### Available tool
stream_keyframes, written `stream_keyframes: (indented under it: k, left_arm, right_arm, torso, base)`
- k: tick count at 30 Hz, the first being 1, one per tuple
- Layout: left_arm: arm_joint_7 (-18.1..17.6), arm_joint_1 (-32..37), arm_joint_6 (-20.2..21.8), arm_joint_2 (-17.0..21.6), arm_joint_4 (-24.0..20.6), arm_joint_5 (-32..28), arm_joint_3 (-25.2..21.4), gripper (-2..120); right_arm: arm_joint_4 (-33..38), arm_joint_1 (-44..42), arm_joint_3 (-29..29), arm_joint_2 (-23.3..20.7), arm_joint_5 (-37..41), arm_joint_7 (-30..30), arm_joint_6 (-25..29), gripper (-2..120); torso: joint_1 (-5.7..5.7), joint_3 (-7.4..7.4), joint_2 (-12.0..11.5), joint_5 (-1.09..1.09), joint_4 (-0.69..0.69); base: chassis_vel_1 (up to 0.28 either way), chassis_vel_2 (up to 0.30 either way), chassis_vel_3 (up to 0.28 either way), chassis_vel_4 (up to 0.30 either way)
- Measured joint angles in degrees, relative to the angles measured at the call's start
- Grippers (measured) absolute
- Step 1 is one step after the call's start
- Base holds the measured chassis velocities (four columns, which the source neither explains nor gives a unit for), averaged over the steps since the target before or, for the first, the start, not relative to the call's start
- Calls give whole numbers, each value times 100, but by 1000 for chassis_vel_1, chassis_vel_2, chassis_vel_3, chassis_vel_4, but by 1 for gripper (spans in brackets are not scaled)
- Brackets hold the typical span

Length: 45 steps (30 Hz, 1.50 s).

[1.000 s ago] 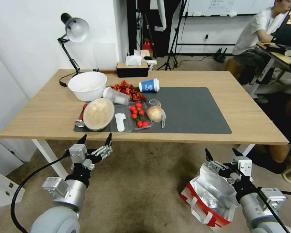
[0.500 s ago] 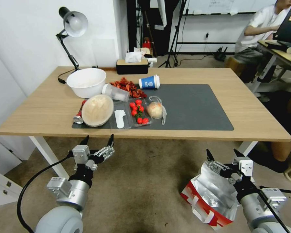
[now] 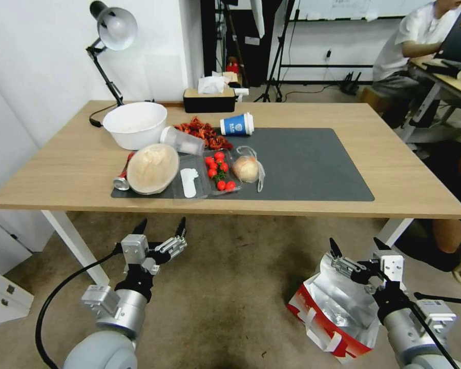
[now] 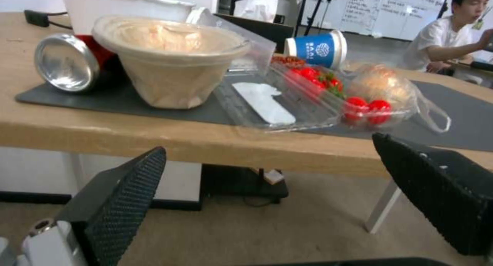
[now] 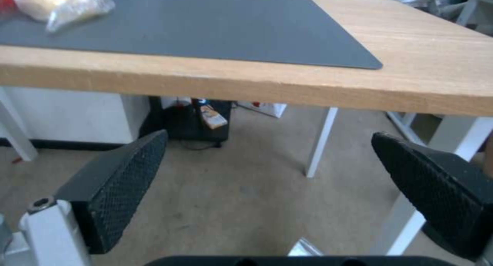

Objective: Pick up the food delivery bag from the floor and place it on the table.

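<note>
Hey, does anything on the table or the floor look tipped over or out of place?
Yes: the blue paper cup, a clear plastic cup and a red can lie on their sides on the table. The food delivery bag leans open on the floor.

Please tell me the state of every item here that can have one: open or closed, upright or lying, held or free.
Large white paper bag with red side panels: on the carpet, mouth open, not held.
Left hand: open, empty, in front of the table edge.
Right hand: open, empty, above the bag.
Blue paper cup with white lid: lying on its side.
Red drink can: lying on its side.
</note>
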Motion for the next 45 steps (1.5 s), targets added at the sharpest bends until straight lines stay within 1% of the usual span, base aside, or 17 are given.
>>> stream_keyframes:
  k: [1,6,10,11,16,24,28,29,34,36,42,44,45]
  left_arm:
    - [0,0,0,0,0,0,0,100]
    - [7,12,-75,-116,15,110,-52,100]
    - [9,109,-168,-182,23,230,1,100]
    - [9,156,-228,-224,62,297,31,100]
    - [-6,143,-257,-266,129,328,37,100]
    - [-11,101,-232,-263,151,257,43,100]
    - [-14,72,-228,-252,251,309,55,100]
    - [-14,72,-228,-252,251,309,55,100]
    - [-14,9,-231,-140,342,324,56,100]
    - [-14,-53,-231,-83,382,315,51,100]
    - [-17,-138,-231,-88,445,279,55,100]
    - [-18,-178,-231,-88,503,267,75,100]
    - [-18,-178,-231,-88,503,267,75,100]
  right_arm:
    - [0,0,0,0,0,0,0,100]
    - [-65,-52,34,103,-282,0,131,100]
    - [-61,-84,0,158,-323,-10,155,100]
    - [-32,-97,-32,177,-336,-23,158,100]
    - [-4,-109,-53,184,-371,-37,161,100]
    - [-7,-104,-64,230,-443,-56,215,100]
    - [-32,-75,-84,210,-442,-79,208,100]
    - [-32,-75,-84,210,-442,-79,208,100]
    - [-38,-42,-125,183,-438,-101,171,100]
    - [-42,-26,-127,168,-428,-109,156,100]
    - [-71,1,-84,167,-373,-130,171,100]
    - [-86,21,-64,170,-366,-235,212,100]
    - [-86,21,-64,170,-366,-235,212,100]
  torso:
    - [0,0,0,0,0]
    - [-75,-109,-187,0,-1]
    - [-120,-161,-282,0,0]
    - [-147,-197,-343,0,0]
    - [-208,-282,-490,0,0]
    - [-279,-385,-661,0,0]
    - [-336,-467,-803,-1,0]
    - [-336,-467,-803,-1,0]
    - [-383,-530,-914,-1,0]
    - [-419,-579,-999,0,0]
    - [-468,-654,-1124,-1,0]
    - [-501,-697,-1200,-1,0]
    - [-501,-697,-1200,-1,0]
  base:
    - [0,0,0,0]
    - [0,0,0,0]
    - [0,0,0,0]
    - [0,0,0,0]
    - [0,0,0,0]
    - [0,0,0,0]
    - [0,0,0,0]
    - [0,0,0,0]
    - [0,0,0,0]
    - [0,0,0,0]
    - [0,0,0,0]
    - [0,0,0,0]
    - [0,0,0,0]
